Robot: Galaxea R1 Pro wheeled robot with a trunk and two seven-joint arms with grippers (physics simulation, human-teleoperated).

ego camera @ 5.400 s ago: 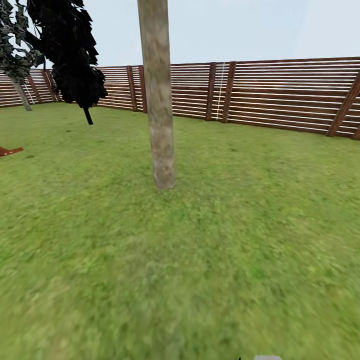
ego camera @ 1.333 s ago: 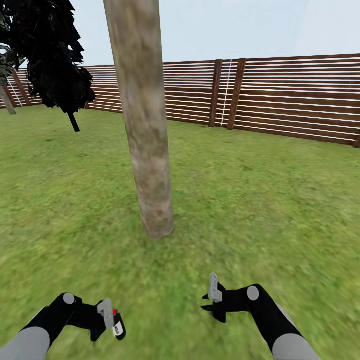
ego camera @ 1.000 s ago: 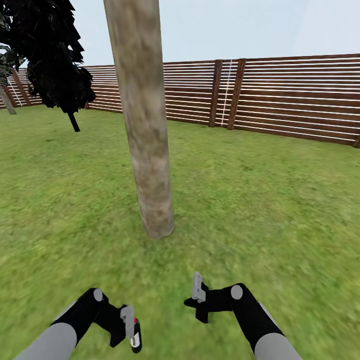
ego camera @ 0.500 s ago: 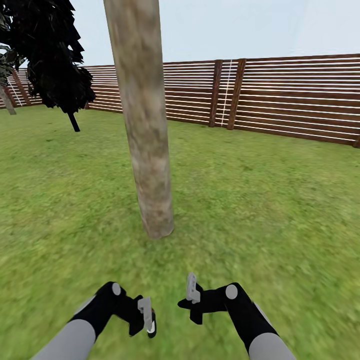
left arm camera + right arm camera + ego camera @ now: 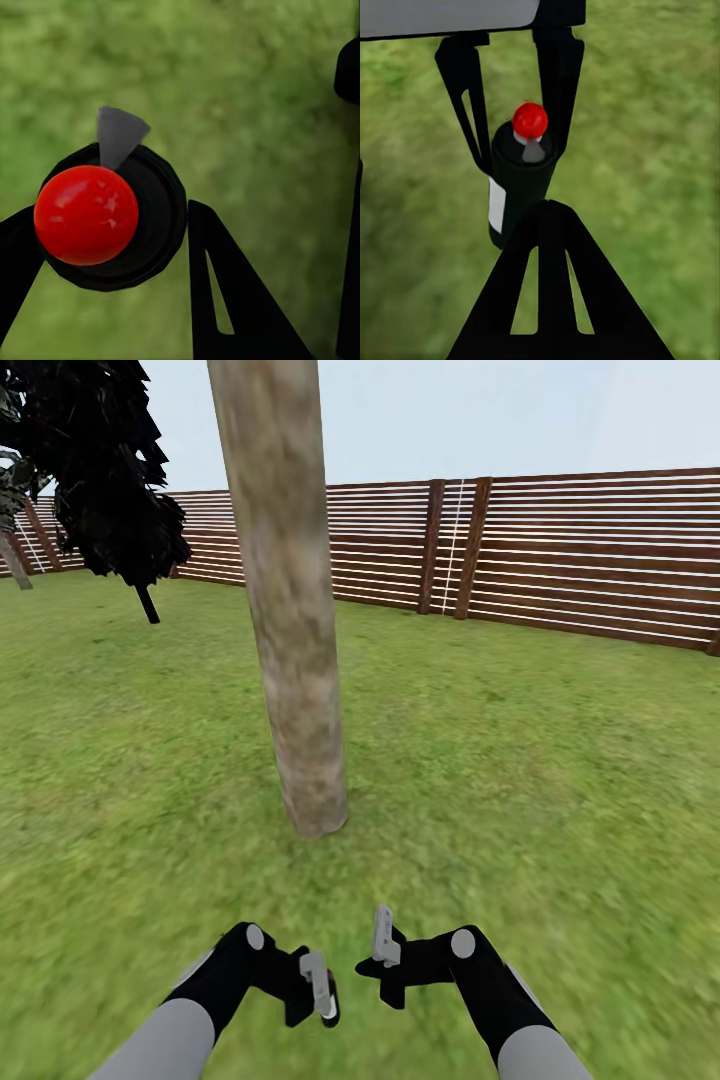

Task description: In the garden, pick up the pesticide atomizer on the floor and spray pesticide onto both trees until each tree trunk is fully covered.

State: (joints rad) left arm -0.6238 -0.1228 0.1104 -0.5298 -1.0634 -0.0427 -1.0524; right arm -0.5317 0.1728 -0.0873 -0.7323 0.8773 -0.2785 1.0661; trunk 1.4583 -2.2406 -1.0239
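A thick pale tree trunk [image 5: 290, 610] rises from the grass just ahead of me, a little left of centre. My left gripper [image 5: 318, 992] is low in the head view, shut on the pesticide atomizer [image 5: 330, 1005], a black bottle with a white label. The left wrist view looks down on its red cap [image 5: 86, 214], with a black finger [image 5: 225, 300] beside the bottle. My right gripper [image 5: 384, 952] is close to the right of it, shut on nothing. In the right wrist view the atomizer [image 5: 517, 195] stands upright between the left gripper's fingers [image 5: 559, 82].
A dark bushy tree [image 5: 100, 470] stands at the back left, and a second pale trunk [image 5: 14, 565] shows at the far left edge. A brown slat fence [image 5: 580, 550] closes the lawn [image 5: 520, 780] behind. Open grass lies on all sides of the near trunk.
The view has closed in on the trunk since the oldest frame. In the last second my left arm carried the atomizer rightward to beside the right gripper, which shifted slightly left.
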